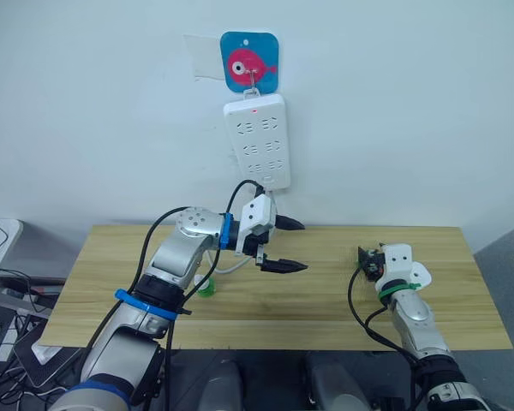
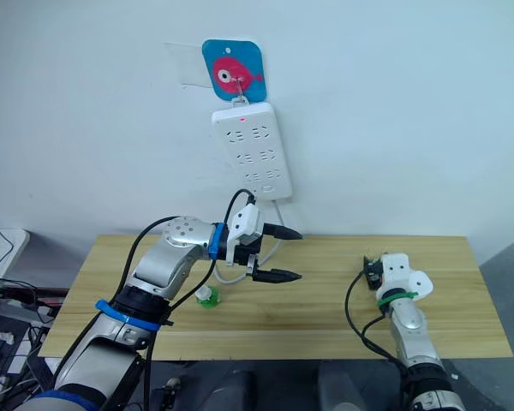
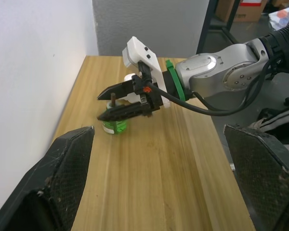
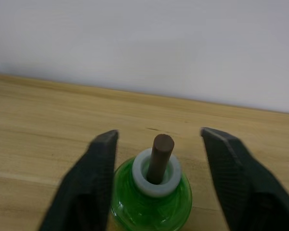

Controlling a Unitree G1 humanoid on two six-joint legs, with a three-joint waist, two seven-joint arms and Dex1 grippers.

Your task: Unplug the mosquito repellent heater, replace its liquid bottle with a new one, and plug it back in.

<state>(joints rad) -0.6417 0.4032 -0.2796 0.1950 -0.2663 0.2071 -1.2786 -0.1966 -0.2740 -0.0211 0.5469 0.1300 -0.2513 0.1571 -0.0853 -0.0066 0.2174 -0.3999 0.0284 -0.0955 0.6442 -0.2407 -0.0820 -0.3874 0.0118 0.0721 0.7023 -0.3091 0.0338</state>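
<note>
On table: two green bottles, two spread, empty tools.

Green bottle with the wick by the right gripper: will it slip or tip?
Probably light: the green bottle is small and translucent. Its rounded, glossy body may slip as the right gripper opens. The thin wick looks breakable, so grip the body.

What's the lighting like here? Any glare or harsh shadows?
Left eye view: soft, even light on the wall, with no hard shadows. Right wrist view: small bright glints on the green bottle, which stands between the fingers of the open right gripper.
</note>
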